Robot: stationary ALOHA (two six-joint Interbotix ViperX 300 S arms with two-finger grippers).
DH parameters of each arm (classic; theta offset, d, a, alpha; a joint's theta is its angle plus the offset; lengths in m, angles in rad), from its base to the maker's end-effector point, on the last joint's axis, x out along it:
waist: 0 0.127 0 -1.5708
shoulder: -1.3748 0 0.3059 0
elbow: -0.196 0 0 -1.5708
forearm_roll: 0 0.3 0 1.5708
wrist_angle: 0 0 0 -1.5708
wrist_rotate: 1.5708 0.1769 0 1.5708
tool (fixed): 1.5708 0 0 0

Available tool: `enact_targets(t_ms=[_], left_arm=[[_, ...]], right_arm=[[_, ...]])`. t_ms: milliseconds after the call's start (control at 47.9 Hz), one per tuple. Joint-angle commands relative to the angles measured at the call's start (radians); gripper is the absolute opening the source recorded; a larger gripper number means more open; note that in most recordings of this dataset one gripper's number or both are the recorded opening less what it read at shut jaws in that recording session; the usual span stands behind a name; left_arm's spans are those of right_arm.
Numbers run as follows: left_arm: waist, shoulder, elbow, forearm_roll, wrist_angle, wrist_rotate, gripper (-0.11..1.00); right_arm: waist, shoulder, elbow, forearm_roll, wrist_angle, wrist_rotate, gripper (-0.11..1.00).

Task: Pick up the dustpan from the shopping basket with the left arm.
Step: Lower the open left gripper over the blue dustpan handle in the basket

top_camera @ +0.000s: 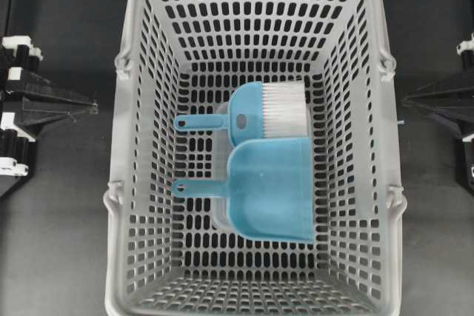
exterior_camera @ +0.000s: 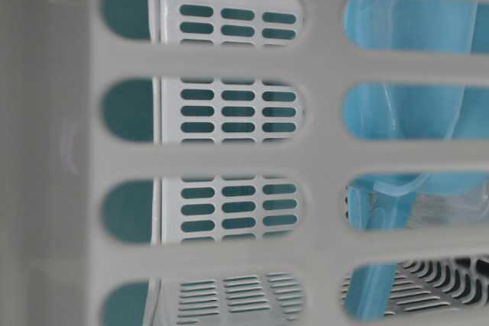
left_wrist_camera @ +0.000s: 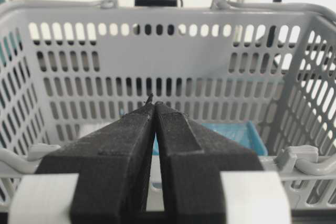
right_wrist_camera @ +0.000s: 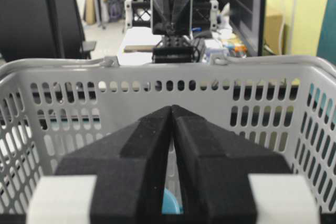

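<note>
Left gripper (left_wrist_camera: 154, 107) has its black fingers pressed together at the tips, holding nothing, poised outside the left wall of the shopping basket (top_camera: 141, 183). Right gripper (right_wrist_camera: 171, 109) is likewise closed and empty, outside the opposite wall. Inside, the dustpan (top_camera: 270, 190) lies flat on a clear plastic container toward the right wall, handle pointing left, its far edge touching the hand brush (top_camera: 270, 109).

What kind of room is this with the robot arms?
Probably a robotics lab or workshop. Two black robot grippers, left gripper and right gripper, flank a shopping basket on a dark table, and cluttered desks with monitors stand behind.
</note>
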Motion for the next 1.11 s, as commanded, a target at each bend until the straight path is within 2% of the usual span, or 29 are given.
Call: enact_targets(t_ms=[0,63,125,313,626,918,1001,1085], left_arm=[[-0.002,0.006,-0.074,0.041,0.037,-0.025,0.06],[-0.002,0.017,-0.126,0.04,0.114,-0.037,0.01],[-0.005,0.038,-0.178,0.04,0.196,-0.048,0.0],[-0.069,0.176,-0.37,0.041,0.472,-0.04,0.0],[-0.086,0.451,-0.664,0.041,0.755,-0.046,0.0],[-0.086,0.692,-0.897,0.04,1.104,-0.046,0.01],[-0.084,0.749,-0.95,0.04,1.164,-0.038,0.08],[-0.084,0.793,-0.991,0.04,1.207,-0.032,0.24]], right_arm=[[-0.003,0.012,-0.014,0.002,-0.005,0.005,0.0],[-0.005,0.012,-0.014,0.014,0.003,0.011,0.05],[-0.003,0.012,-0.012,0.029,0.014,0.031,-0.01],[-0.002,0.011,-0.012,0.029,0.021,0.091,-0.01],[-0.002,0.005,-0.014,0.029,0.032,0.097,-0.01],[0.003,-0.003,-0.012,0.029,0.032,0.097,-0.01],[0.006,-0.003,-0.012,0.029,0.034,0.097,-0.01],[0.006,-0.003,-0.012,0.029,0.032,0.097,-0.01]])
